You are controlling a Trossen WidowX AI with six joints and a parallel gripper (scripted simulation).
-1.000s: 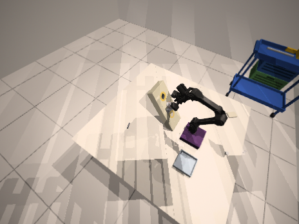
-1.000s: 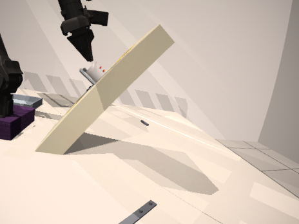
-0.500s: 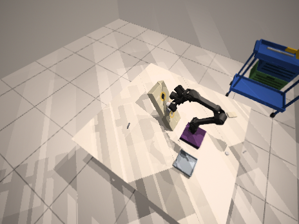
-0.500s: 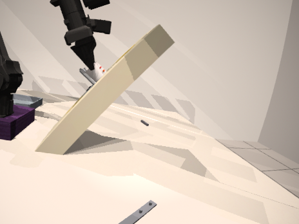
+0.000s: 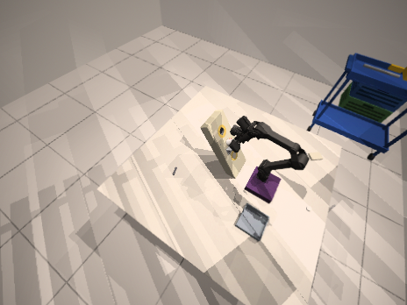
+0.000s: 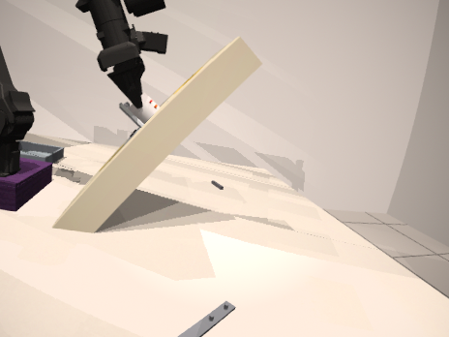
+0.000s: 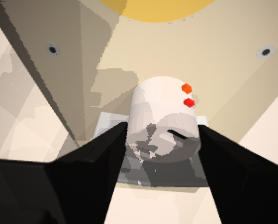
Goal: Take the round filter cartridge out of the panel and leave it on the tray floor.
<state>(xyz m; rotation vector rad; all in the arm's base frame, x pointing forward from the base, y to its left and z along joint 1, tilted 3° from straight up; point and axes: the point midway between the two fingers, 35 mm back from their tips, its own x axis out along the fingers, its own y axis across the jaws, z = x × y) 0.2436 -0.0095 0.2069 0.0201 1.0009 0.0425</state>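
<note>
The white round cartridge (image 5: 228, 143) (image 6: 151, 108) (image 7: 162, 105) stands out from the sloping face of the beige panel (image 6: 169, 146) (image 7: 220, 65), at a grey bracket (image 6: 131, 114) (image 7: 162, 175). It has red and orange marks on its side, and one dark slot shows on its end in the wrist view. My gripper (image 6: 139, 106) (image 7: 161, 129) is shut on the cartridge, one finger against each side. The yellow ring (image 7: 157, 10) is above it on the panel, around a dark opening (image 5: 222, 131). The grey tray (image 5: 250, 227) (image 6: 54, 154) is beside the robot's base, away from the gripper.
The arm stands on a purple base (image 5: 263, 186) (image 6: 34, 182). A small dark bar (image 5: 174, 171) (image 6: 217, 185) lies behind the panel. A grey strip with pegs (image 6: 208, 320) lies at the front in the exterior view. A blue cart (image 5: 351, 125) stands off the table.
</note>
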